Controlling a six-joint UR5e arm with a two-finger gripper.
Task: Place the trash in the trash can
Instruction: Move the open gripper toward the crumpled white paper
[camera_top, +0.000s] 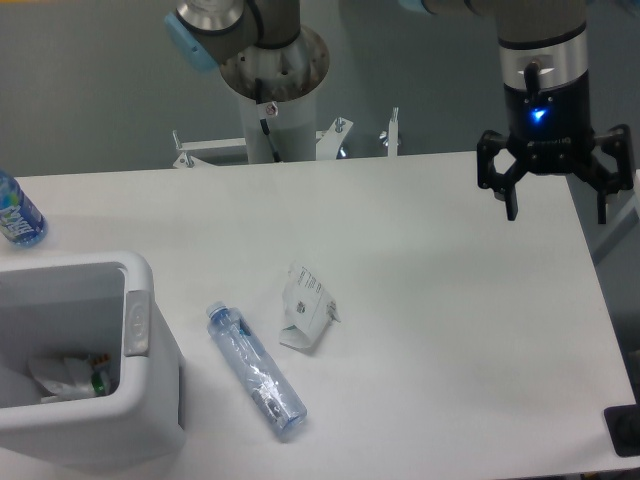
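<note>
Nearest the camera, a crushed clear plastic bottle (256, 372) lies on its side on the white table (450, 330), cap end pointing toward the white trash can (140, 360) just to its left. It looks empty, light and springy; its slick, crinkled wall would likely give under pressure, so a hold across the middle of the body seems safest. Just beyond it rests a crumpled white carton (305, 307) with grey marks, also light and soft, best pinched across its folded bulk. Some litter already lies inside the can. Farther back, at the table's far right, the gripper (556, 205) hangs above the surface, fingers spread apart and holding nothing. A blue-labelled bottle (17, 212) stands at the far left edge.
</note>
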